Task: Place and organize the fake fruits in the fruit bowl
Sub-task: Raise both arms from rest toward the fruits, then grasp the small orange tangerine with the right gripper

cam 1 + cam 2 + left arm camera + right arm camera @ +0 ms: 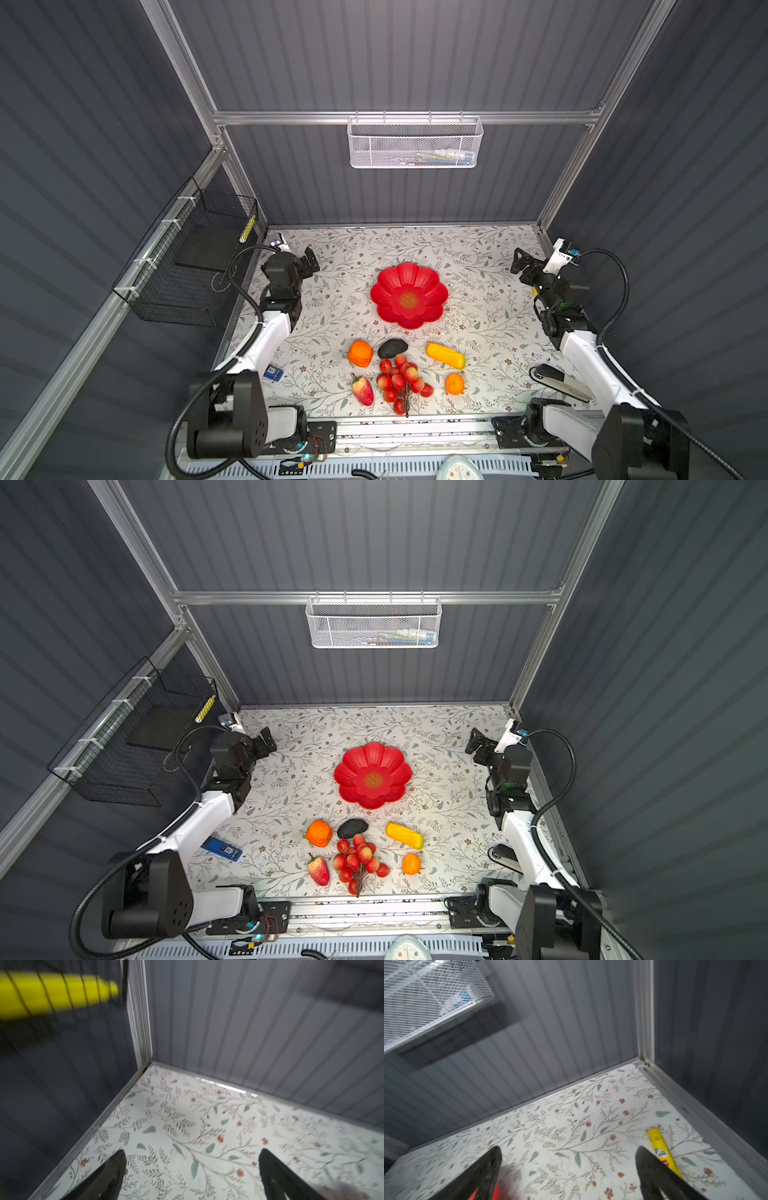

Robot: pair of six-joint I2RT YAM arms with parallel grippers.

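Six fake fruits (398,380) on the table (478,257), all outside the red bowl (390,278), clustered at its six o'clock: persimmon (360,353) and avocado (392,348) nearest, corn (445,355) toward five, strawberry (363,390), berry bunch (357,860) and small orange (454,384) farther out. Left gripper (311,259) at the bowl's ten o'clock, right gripper (519,261) at two, jaws of both spread wide, empty, well apart from everything.

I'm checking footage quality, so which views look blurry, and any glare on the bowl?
Both top views: sharp, evenly lit, mild sheen on the red bowl; left wrist view: soft, yellow object badly blurred; right wrist view: white mesh basket smeared, yellow tube fairly crisp.
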